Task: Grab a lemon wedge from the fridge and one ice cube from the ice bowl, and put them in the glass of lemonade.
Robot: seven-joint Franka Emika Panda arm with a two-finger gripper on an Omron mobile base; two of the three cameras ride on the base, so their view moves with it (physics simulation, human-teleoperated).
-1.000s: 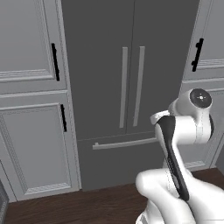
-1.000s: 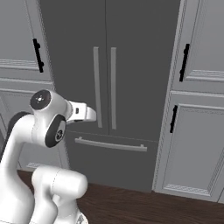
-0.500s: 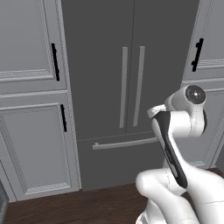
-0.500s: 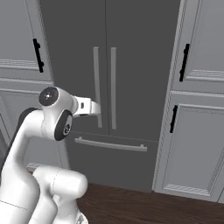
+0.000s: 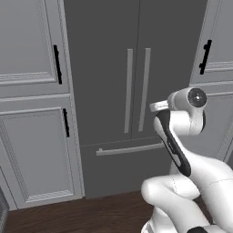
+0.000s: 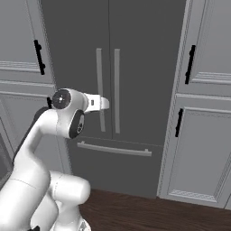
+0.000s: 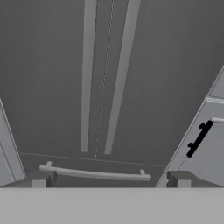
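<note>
To the claw's [image 7: 111,183] left stands a panelled cabinet [image 5: 34,150] with black handles [image 5: 57,64]. Straight ahead is the shut fridge [image 7: 109,87], its two long door handles [image 7: 87,74] above the claw and the drawer bar [image 7: 94,173] just beyond its tips. Right, another cabinet [image 6: 203,149]. The claw gapes fully, empty. The arm has swung nearer the fridge than a second ago.

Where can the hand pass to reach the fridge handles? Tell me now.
Bare room lies in front of the closed fridge, between the side cabinets. The tightest spot is the narrow gap between the two upright handles at the door seam. The open hand faces them.
</note>
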